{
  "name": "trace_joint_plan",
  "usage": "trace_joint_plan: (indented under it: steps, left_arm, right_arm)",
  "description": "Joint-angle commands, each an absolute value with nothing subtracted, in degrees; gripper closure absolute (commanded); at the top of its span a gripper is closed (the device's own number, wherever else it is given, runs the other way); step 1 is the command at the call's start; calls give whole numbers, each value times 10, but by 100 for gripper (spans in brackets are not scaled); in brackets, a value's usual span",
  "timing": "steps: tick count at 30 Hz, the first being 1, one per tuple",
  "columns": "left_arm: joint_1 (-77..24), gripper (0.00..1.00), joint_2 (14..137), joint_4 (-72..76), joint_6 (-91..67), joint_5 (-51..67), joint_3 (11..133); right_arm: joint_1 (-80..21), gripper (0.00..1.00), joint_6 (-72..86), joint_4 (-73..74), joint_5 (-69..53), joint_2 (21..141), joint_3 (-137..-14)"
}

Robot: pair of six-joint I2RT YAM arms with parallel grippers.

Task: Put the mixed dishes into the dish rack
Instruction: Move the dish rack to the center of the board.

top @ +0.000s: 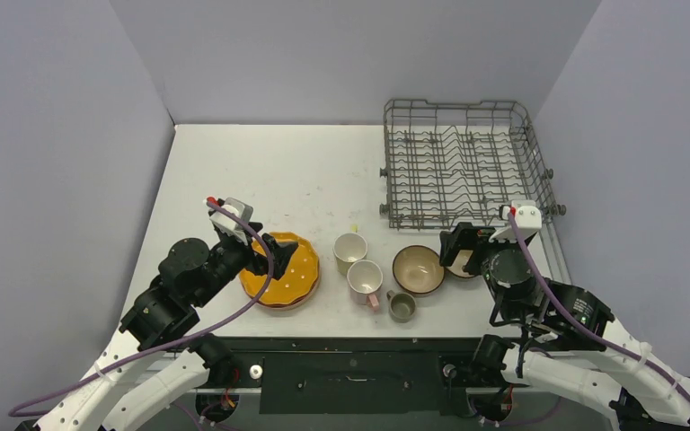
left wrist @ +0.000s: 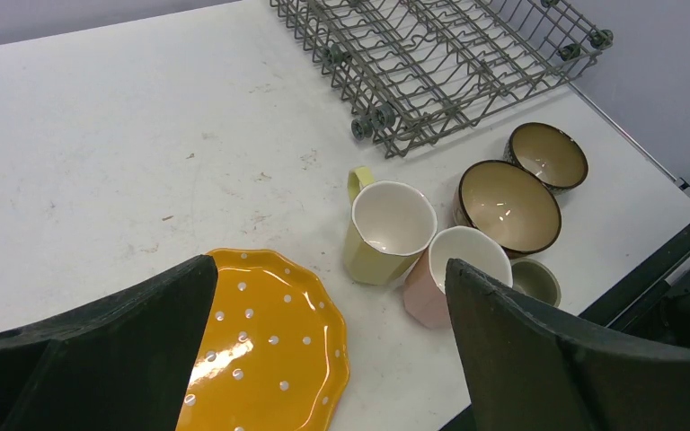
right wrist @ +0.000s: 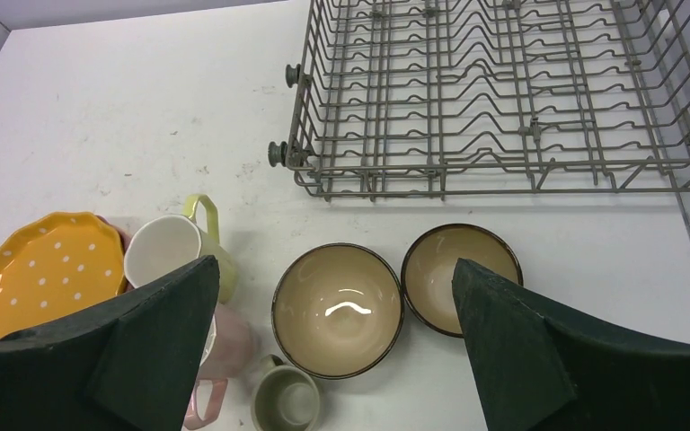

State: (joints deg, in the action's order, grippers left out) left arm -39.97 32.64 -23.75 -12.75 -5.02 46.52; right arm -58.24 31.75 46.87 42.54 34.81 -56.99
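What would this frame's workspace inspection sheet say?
Surface: white table, lightly scuffed.
Job's things: rack at far right, no dishes in it; orange plate, yellow mug, pink mug, grey cup and two bowls on the table near the arms.
Clutter: nothing seen.
Grippers: left gripper open above the orange plate; right gripper open above the bowls; neither holds anything.
Cables: a purple cable runs along the left arm, another along the right.
Surroundings: plain grey walls on three sides.
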Motion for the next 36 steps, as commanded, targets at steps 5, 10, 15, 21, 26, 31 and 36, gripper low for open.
trace_joint_plan:
  steps: [5,10,15,21,26,31,36]
  left_arm:
    - [-396,4,324,-224,-119,-48,473]
    - [-396,4,321,-227,-118,-53,474]
    - [-396,4,329,-236,-118,-65,478]
    - [-396,4,334,-247,-118,-77,482]
    - [-395,4,334,-252,-117,-88,483]
    - [-396,4,342,-261,-118,-100,486]
    - [-396,4,357,-271,-119,-105,492]
  right_arm:
    - [-586,3,315,477,414,359,-604]
    - [-586,4,311,498,429,380,-617]
    - [-586,4,311,496,419,391,-617]
    - [-586,5,297,481,378,412,-613]
    - [-590,8,301,469,353,446,-607]
    - [-604,13,306,464,348,477,-614]
    - [-615,18,318,475,347,509,-623]
